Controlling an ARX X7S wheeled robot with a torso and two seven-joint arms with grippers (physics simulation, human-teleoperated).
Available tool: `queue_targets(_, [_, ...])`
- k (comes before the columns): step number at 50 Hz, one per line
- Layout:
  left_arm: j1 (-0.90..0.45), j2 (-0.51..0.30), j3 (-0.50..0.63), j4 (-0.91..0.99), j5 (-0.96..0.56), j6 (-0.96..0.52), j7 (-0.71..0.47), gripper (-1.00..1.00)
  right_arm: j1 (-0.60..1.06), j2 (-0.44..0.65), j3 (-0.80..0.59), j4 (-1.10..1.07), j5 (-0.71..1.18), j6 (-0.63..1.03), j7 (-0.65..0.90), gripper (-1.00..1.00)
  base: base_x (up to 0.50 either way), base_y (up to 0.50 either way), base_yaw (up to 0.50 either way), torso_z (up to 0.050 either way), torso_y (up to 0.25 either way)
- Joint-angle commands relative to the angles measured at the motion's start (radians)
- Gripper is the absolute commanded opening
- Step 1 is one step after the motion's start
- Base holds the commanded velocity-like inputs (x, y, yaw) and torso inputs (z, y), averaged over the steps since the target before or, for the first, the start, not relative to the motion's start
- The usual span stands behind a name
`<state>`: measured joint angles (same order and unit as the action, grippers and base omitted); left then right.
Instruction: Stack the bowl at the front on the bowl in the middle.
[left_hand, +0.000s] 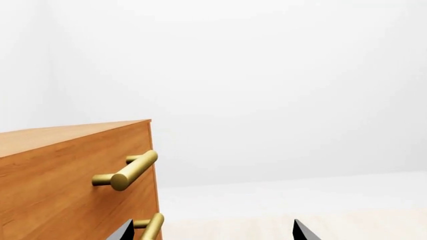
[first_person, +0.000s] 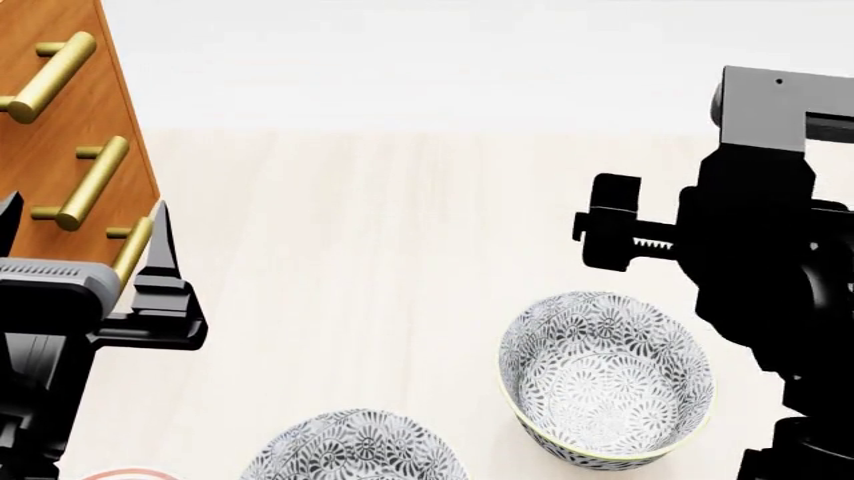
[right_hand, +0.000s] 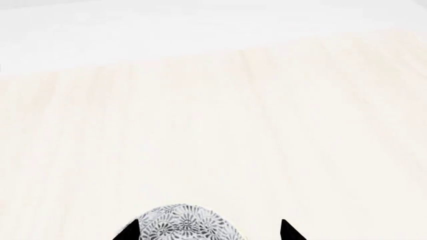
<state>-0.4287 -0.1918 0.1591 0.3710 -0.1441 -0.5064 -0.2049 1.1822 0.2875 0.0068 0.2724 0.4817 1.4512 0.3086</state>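
Two grey flower-patterned bowls stand on the pale table. One bowl (first_person: 607, 375) is at the right, just beside my right arm (first_person: 754, 230). The other bowl (first_person: 354, 448), cut by the lower edge, sits in the middle between it and a red-rimmed thing (first_person: 127, 473) in the corner. Which of them counts as the front bowl I cannot tell. My right gripper (right_hand: 208, 231) is open, with a patterned bowl (right_hand: 183, 223) showing between its fingertips, untouched. My left gripper (first_person: 83, 225) (left_hand: 213, 232) is open and empty beside the drawers.
A wooden drawer cabinet (first_person: 54, 120) (left_hand: 60, 175) with brass bar handles (first_person: 83, 180) (left_hand: 130, 170) stands at the left, close to my left gripper. The pale table (first_person: 400, 220) runs on to a white back edge.
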Motion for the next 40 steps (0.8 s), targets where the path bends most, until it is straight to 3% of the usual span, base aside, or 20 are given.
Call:
queue_targets(1, [-0.005,-0.009,0.0,-0.003,-0.014,0.001,0.004,1.0,0.135,0.05,-0.046,0.338,0.065,-0.091,-0.013,1.0,0.0,0.0,0.0,0.0,0.0])
queue_targets(8, [-0.012,-0.012,0.0,-0.01,-0.021,0.001,0.004,1.0,0.191,0.081,-0.125,0.456,0.077,-0.053,-0.131,1.0,0.0,0.0,0.0,0.0,0.0])
queue_targets(9, [-0.025,-0.009,0.009,-0.041,-0.013,0.026,0.008,1.0,0.166,0.049,-0.248,0.606,-0.015,-0.203,-0.281,1.0,0.0,0.0,0.0,0.0,0.0])
queue_targets(10, [-0.026,-0.009,0.01,-0.043,-0.013,0.028,0.008,1.0,0.205,0.034,-0.277,0.756,-0.041,-0.343,-0.333,1.0,0.0,0.0,0.0,0.0,0.0])
queue_targets(11, [-0.026,-0.009,0.01,-0.045,-0.013,0.03,0.007,1.0,0.218,0.027,-0.293,0.895,-0.056,-0.368,-0.348,1.0,0.0,0.0,0.0,0.0,0.0])
queue_targets(13, [-0.026,-0.01,0.011,-0.044,-0.013,0.03,0.006,1.0,0.232,0.022,-0.302,0.933,-0.066,-0.392,-0.361,1.0,0.0,0.0,0.0,0.0,0.0])
queue_targets(40, [-0.039,-0.019,0.02,-0.054,-0.027,0.036,-0.003,1.0,0.203,0.042,-0.298,0.897,-0.071,-0.39,-0.339,1.0,0.0,0.0,0.0,0.0,0.0])
